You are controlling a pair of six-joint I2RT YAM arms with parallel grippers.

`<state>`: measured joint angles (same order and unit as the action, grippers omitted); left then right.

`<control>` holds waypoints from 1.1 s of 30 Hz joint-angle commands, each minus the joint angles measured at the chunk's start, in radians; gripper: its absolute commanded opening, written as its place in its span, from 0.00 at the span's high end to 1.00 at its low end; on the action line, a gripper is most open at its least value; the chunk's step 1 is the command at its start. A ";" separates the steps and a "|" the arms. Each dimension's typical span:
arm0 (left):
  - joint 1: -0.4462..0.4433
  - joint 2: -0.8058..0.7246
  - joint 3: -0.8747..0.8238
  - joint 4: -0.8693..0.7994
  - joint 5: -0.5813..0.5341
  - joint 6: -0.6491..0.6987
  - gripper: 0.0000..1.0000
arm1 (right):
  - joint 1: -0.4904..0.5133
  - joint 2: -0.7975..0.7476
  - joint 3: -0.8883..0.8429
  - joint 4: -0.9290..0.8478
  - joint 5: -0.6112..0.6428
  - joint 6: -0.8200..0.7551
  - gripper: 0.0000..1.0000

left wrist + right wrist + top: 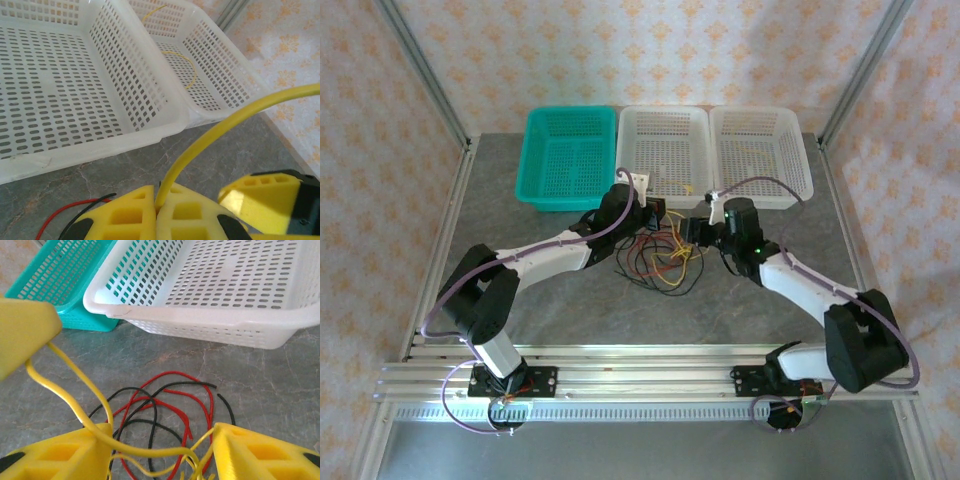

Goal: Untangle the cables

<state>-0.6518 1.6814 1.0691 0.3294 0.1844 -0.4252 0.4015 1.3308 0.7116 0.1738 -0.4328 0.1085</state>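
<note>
The grey table (570,320) carries three baskets along its far edge, a teal basket (532,150) and two white baskets (665,112), and both arms reach in to meet just in front of them. Between the arms lie the cables (660,262), a loose knot of yellow, red and black loops on the bare table top, near the white baskets but outside them. The left gripper (157,207) has its jaws pressed together on the yellow cable (225,125), which rises from the pinch in a stiff arc. The right gripper (162,440) stands low over the knot with jaws spread. The yellow strand is draped across one finger and loops through the gap, while the red cable (175,395) and black cable (145,410) lie crossed on the table just beyond. The step in hand looks to be freeing the yellow one. To do it well, the left pinch should act as a firm anchor and the right jaws should close on yellow alone. The two should then part slowly and slightly upward, so the yellow loops slide out over the others rather than drag them tight.
</note>
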 commanded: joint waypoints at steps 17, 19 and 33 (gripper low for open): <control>0.027 -0.017 0.021 -0.009 0.060 0.007 1.00 | 0.005 0.077 0.081 0.044 -0.006 -0.094 0.82; 0.031 -0.023 0.012 -0.007 0.050 0.002 1.00 | 0.005 0.063 0.068 0.043 0.001 -0.087 0.87; 0.041 -0.150 -0.090 -0.075 -0.162 0.045 1.00 | 0.005 -0.028 -0.011 -0.077 0.318 0.056 1.00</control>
<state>-0.6151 1.5894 1.0157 0.2802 0.1196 -0.4091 0.4034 1.3327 0.7242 0.1501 -0.2279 0.1078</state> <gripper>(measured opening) 0.047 0.052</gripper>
